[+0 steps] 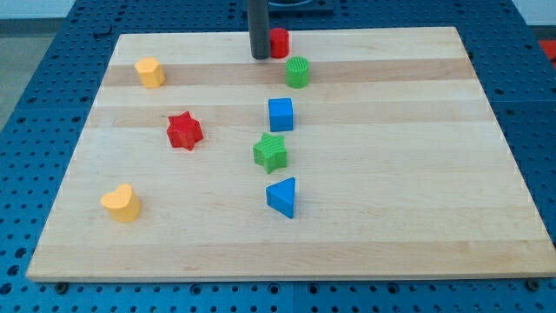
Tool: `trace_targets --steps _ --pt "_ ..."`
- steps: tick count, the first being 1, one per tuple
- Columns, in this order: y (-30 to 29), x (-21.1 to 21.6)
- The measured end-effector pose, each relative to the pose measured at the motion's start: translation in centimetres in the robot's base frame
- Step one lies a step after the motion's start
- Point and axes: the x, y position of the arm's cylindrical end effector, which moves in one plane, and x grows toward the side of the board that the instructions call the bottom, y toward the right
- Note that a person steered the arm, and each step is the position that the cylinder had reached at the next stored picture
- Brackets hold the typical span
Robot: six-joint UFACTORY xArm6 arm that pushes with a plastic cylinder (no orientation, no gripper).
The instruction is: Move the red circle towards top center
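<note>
The red circle [279, 42] sits at the top centre of the frame, near the upper edge of the surface [391, 191]. My tip [260, 57] touches its left side; this tool is a plain rod with nothing to open or close. Just below right stands the green cylinder [298, 72], then the blue cube [281, 114].
</note>
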Motion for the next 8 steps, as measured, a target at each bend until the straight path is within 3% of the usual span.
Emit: trace_targets --steps 3,8 --pt "-0.2 -4.9" --pt "5.6 -4.7"
